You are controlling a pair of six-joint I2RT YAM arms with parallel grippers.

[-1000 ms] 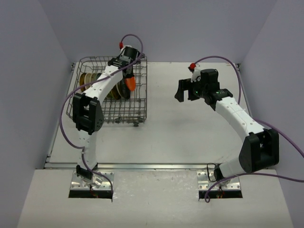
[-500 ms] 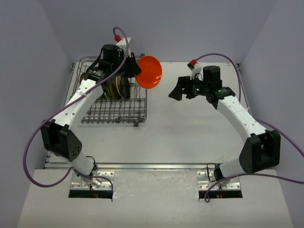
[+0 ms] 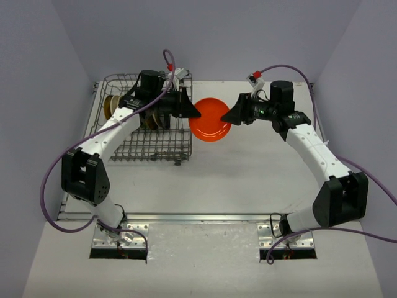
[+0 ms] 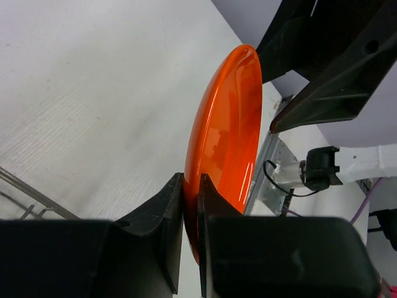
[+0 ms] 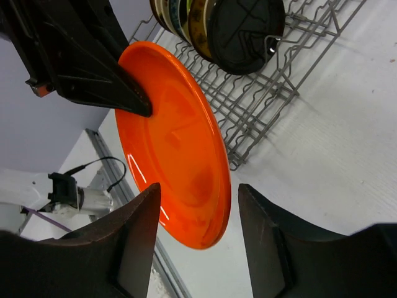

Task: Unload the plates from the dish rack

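My left gripper (image 3: 191, 112) is shut on the left rim of an orange plate (image 3: 209, 120) and holds it in the air just right of the dish rack (image 3: 141, 124). In the left wrist view the fingers (image 4: 167, 205) pinch the plate's edge (image 4: 226, 130). My right gripper (image 3: 231, 117) is open, its jaws straddling the plate's right rim without touching it; the right wrist view shows the plate (image 5: 173, 136) between them. Several more plates (image 3: 113, 104) stand on edge in the rack, also seen in the right wrist view (image 5: 192, 15).
The grey wire rack stands at the table's back left; its tines (image 5: 267, 81) lie close behind the held plate. White table surface (image 3: 248, 167) stretches right and in front of the rack. Purple cables loop off both arms.
My left gripper has carried the orange plate out of the rack, to the right and higher. My right gripper has moved left, and its open jaws now straddle the plate's far rim.
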